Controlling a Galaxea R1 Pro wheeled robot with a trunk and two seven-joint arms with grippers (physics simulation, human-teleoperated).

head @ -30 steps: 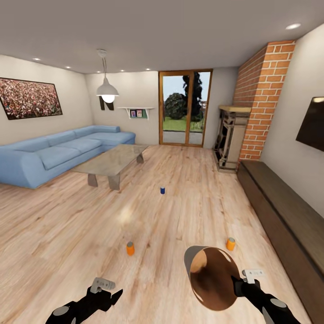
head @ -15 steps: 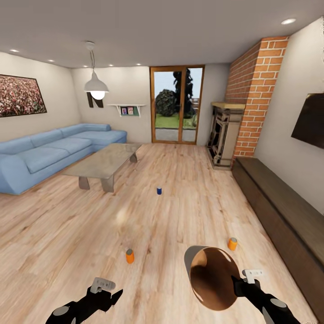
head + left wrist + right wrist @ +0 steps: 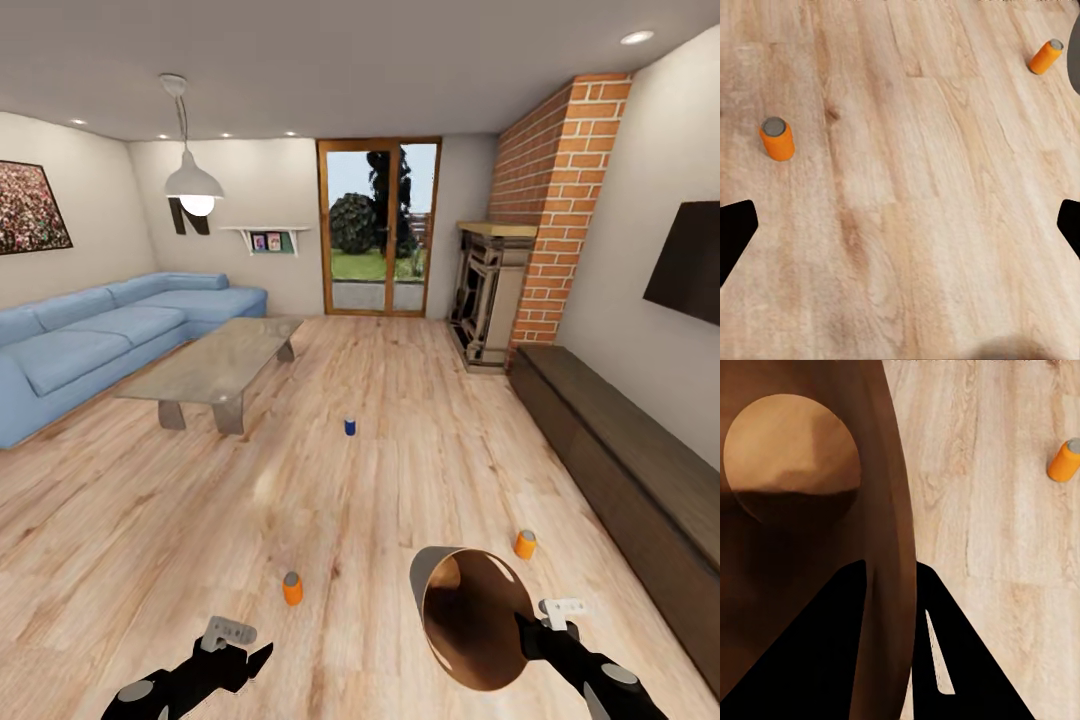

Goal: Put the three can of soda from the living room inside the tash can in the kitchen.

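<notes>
The big blue sofa (image 3: 110,335) sits by the wall, with the glass coffee table (image 3: 210,365) near it. The right end effector (image 3: 530,640) grips the rim of the trash can (image 3: 470,620), tipped so its brown inside shows. The left end effector (image 3: 235,655) is spread wide, holding nothing. On the wood floor (image 3: 400,420) stand two orange cans (image 3: 291,588) (image 3: 525,544) nearby and a blue can (image 3: 350,427) farther off.

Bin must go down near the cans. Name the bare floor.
Bare boards lie between the near orange can and the right orange can, ahead of the trash can. More stretch up to the blue can. It is tighter between the right can and the dark cabinet.
</notes>
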